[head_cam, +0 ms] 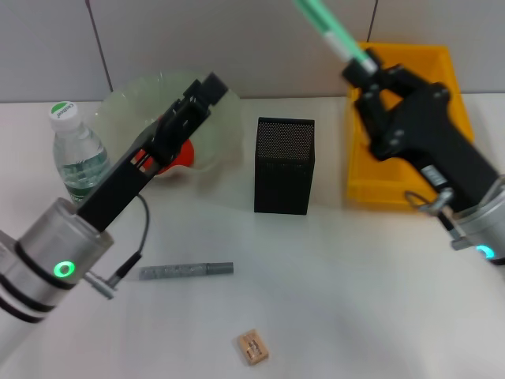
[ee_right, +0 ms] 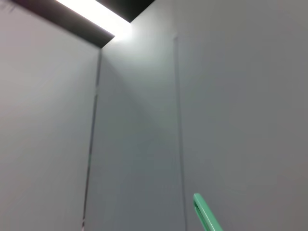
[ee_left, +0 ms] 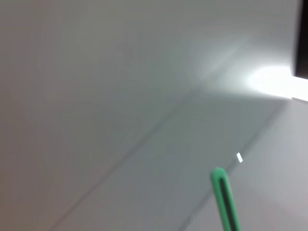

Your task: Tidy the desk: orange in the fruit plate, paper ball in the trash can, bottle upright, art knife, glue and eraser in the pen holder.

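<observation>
Above the yellow bin (head_cam: 359,170), right pincer (head_cam: 361,67) clamps a slim green art knife (head_cam: 331,30) (tilted).

A white table (head_cam: 355,300) is seen beneath a grey panelled wall (head_cam: 260,39); a bright ceiling light strip (ee_right: 91,17) is caught overhead.

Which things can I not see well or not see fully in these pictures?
- Orange: head view, mostly hidden behind the left gripper.
- Green art knife: head view, its upper end is cut off by the top edge; the right gripper holds its lower end.
- Yellow trash can: head view, the right arm covers its inside, so the paper ball cannot be confirmed.
- Both wrist views: only walls and the green tip.
</observation>
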### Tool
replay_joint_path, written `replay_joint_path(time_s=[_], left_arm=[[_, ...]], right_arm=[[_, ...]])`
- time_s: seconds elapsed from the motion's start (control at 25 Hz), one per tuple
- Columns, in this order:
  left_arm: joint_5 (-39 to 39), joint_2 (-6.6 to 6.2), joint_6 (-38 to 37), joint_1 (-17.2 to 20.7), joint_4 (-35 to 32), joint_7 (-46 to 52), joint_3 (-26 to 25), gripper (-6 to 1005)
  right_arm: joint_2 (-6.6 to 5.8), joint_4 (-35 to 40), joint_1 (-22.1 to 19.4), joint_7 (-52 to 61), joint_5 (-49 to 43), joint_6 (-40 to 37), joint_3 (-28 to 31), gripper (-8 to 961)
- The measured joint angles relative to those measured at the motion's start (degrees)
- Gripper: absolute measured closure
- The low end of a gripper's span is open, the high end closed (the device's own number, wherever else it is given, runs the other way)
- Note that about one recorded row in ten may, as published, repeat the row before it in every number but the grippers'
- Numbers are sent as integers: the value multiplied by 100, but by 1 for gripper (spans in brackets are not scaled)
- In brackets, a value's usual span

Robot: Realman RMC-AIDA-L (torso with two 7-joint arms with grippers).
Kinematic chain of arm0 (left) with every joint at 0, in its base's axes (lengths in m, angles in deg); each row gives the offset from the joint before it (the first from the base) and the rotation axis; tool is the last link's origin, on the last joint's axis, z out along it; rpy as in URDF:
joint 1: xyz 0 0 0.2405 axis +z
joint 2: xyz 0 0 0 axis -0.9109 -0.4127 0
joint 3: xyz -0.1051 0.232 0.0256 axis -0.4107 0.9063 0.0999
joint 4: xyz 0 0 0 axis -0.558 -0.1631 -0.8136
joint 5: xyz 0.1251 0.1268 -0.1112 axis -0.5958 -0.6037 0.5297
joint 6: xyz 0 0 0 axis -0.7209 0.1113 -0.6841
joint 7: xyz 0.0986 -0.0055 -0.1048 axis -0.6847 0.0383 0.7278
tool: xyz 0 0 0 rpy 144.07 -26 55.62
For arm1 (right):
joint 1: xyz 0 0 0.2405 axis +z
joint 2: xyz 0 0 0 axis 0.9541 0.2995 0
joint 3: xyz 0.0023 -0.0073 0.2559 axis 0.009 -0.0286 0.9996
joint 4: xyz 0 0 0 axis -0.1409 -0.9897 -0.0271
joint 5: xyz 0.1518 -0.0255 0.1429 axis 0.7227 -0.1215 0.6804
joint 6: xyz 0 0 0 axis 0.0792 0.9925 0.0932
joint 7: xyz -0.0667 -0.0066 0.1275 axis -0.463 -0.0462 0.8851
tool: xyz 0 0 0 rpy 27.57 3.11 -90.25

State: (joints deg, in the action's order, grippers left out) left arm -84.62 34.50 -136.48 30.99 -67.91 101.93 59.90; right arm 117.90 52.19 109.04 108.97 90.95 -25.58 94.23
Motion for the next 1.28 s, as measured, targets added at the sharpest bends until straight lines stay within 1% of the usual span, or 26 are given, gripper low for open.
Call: replay_joint_path(time_s=[0.04,0.08,0.12,0.16,0.24,0.28,0.32,0.36,0.4,0.44,0.48,0.52,0.56,0.64,0.68,0.8,0.84,0.88,0.96,1.0,1.04,1.08,1.12,1.2,1.24,1.28], left_arm=[[-134,-4,-91,3,-146,19,4,198],[-604,-24,-400,9,-759,53,31,198],[-604,-24,-400,9,-759,53,31,198],[-1041,-42,-702,13,-1284,44,70,199],[-1171,-46,-802,15,-1476,31,100,199],[-1434,-58,-1003,20,-1989,-47,349,200],[-1497,-60,-1056,25,-2206,-98,551,200],[-1515,-66,-1082,33,-2362,-148,753,201],[-1529,-67,-1099,56,-2605,-249,1161,202],[-1529,-68,-1095,62,-2639,-259,1222,203],[-1533,-68,-1062,93,-2776,-307,1468,203],[-1537,-68,-1002,132,-2883,-348,1631,204],[-1537,-68,-1002,132,-2883,-348,1631,205],[-1545,-67,-929,234,-3118,-436,1787,206],[-1547,-67,-927,268,-3210,-460,1813,206],[-1549,-66,-922,302,-3313,-471,1850,206],[-1551,-68,-891,324,-3334,-498,1882,207],[-1552,-69,-878,330,-3338,-545,1886,207],[-1547,-70,-871,342,-3341,-592,1887,207],[-1547,-70,-871,342,-3341,-592,1887,207],[-1530,-71,-864,359,-3341,-610,1889,207],[-1530,-71,-864,359,-3341,-610,1889,207],[-1527,-71,-863,361,-3342,-611,1889,207],[-1529,-72,-860,369,-3345,-612,1890,207],[-1534,-72,-860,372,-3346,-613,1894,208],[-1545,-73,-860,376,-3347,-613,1901,208]], right_arm=[[-4,-160,-59,314,2,-49,35,792],[-17,-482,-176,944,11,-166,87,791],[-17,-482,-176,944,11,-166,87,790],[-28,-789,-281,1559,20,-264,116,789],[-31,-957,-342,1901,24,-290,122,786],[-36,-1369,-467,2521,27,-304,116,785],[-36,-1369,-467,2521,27,-304,116,784],[-46,-1853,-578,3083,7,-295,75,783],[-46,-1853,-578,3083,7,-295,75,782],[-59,-2191,-636,3385,-21,-272,51,780],[-95,-2836,-719,3892,-193,-228,-34,779],[-95,-2836,-719,3892,-193,-228,-34,778],[-136,-3253,-745,4256,-335,-208,-115,777],[-268,-4105,-761,5137,-687,-118,-341,774],[-422,-4716,-719,5925,-1008,-9,-551,773],[-704,-5645,-551,7211,-1576,64,-962,770],[-890,-6146,-356,8009,-2013,48,-1232,768],[-988,-6402,-225,8457,-2280,32,-1381,767],[-1127,-6736,6,9088,-2661,0,-1640,765],[-1127,-6736,6,9088,-2661,0,-1640,764],[-1246,-7007,307,9714,-3095,-3,-1913,762],[-1246,-7007,307,9714,-3095,-3,-1913,761],[-1297,-7105,459,9957,-3307,-5,-2033,760],[-1392,-7214,903,10447,-3911,-68,-2330,758],[-1435,-7233,1296,10719,-4462,-176,-2509,756],[-1437,-7228,1478,10794,-4742,-234,-2567,755]])
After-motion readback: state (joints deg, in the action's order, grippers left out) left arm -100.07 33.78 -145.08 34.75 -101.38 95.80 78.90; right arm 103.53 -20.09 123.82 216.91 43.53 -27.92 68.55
